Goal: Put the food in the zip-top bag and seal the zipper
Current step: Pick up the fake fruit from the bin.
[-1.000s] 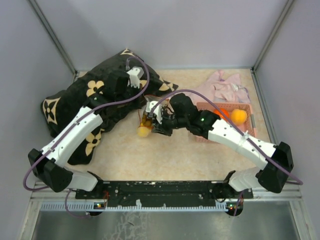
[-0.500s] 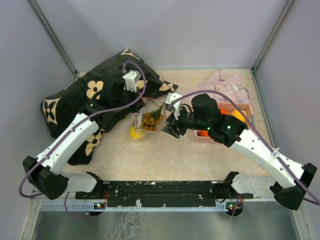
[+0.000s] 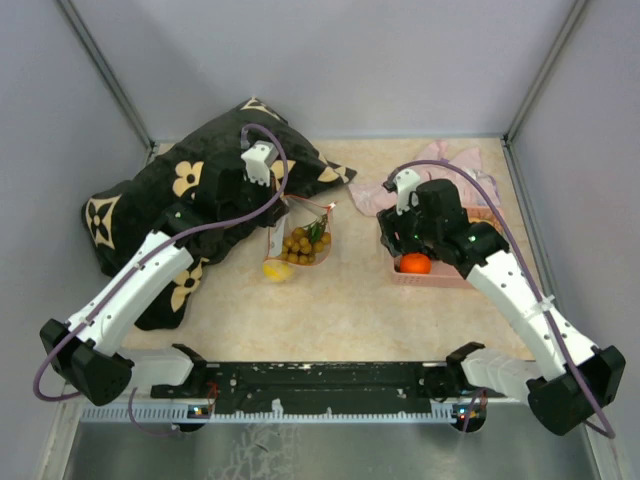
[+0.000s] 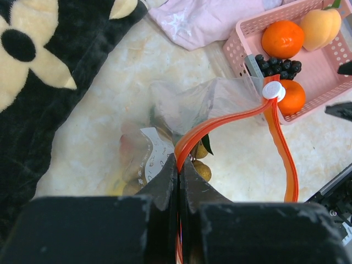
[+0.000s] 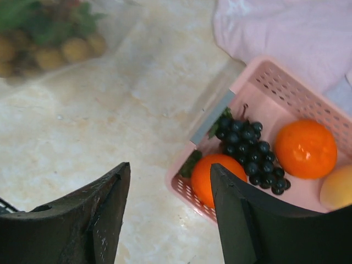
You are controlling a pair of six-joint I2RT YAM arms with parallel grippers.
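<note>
The zip-top bag (image 4: 203, 102) sits left of centre on the tabletop (image 3: 350, 310), held up by its mouth. My left end effector (image 4: 177, 165) has its fingers pressed together on the zipper (image 4: 231, 116). I count one bag of thin, crinkled clear film and one orange-red zipper strip, which bows open in a loop with one round white slider (image 4: 273, 91) at its far end.

Through the film I see one bunch of round yellow-brown longans and one yellow lemon (image 3: 275, 270) at the bag's near corner.

To the right there is one pink lattice-walled basket (image 4: 242, 41). It holds two glossy orange round fruits (image 5: 305, 148), one cluster of dark grapes (image 5: 250, 148) and one pale peach-coloured fruit (image 4: 320, 27). My right end effector (image 5: 169, 168) hangs over the basket's near-left corner with its jaws apart and nothing between them.

One soft pink cloth (image 3: 450, 165) lies behind the basket. One black plush cushion (image 3: 170, 200) with cream flowers lies just beside the bag on the left.

A strip of bare marbled tabletop separates the bag from the basket and widens toward the arm bases. Grey walls (image 3: 330, 70) close in the back and both sides.
</note>
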